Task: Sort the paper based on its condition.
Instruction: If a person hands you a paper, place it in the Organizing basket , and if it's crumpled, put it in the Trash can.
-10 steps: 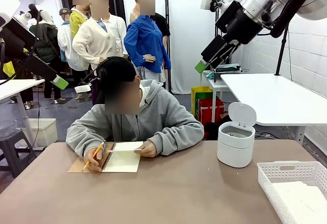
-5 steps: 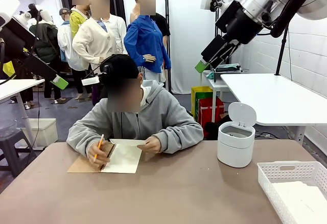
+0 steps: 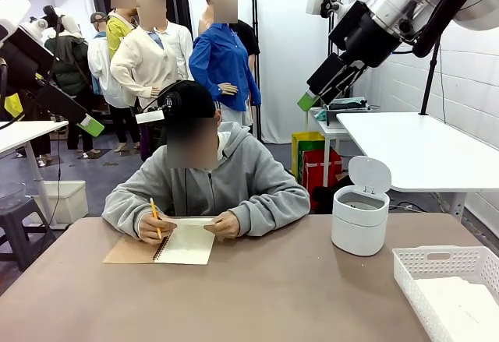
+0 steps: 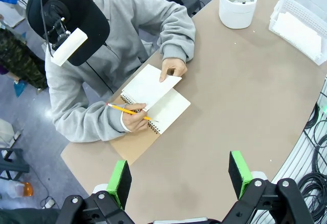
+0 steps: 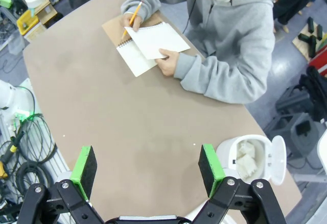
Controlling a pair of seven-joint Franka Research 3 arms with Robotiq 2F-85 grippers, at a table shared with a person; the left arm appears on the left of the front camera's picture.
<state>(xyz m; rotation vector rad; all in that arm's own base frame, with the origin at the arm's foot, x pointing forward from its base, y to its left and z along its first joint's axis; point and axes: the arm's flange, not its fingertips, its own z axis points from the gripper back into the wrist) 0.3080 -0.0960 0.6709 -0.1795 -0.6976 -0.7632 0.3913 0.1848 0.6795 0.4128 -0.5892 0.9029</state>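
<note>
We see both arms raised high over the worktop (image 3: 257, 295), each wrist tipped down so that its hand looks onto the surface from well above.

The left hand (image 4: 180, 175) hangs over the near edge with its green pads spread wide and nothing between them. Well ahead of it and below, a person in a grey hoodie leans over an open notebook (image 4: 171, 109). One of the person's hands holds a smooth white sheet (image 4: 150, 83) by its edge, lifted off the notebook page. The other grips a yellow pencil (image 4: 127, 110) by the spiral binding. Far ahead of this hand, off to the right in its wrist view, a white basket (image 4: 278, 15) holds flat sheets (image 4: 301, 30).

The right hand (image 5: 147, 164) is spread just as wide and is empty too. Below it, just past the pad on the right in its wrist view, a white bin (image 5: 225, 152) stands with its lid open and crumpled wads (image 5: 246, 155) of paper inside. The notebook and lifted sheet lie well ahead of this hand.
</note>
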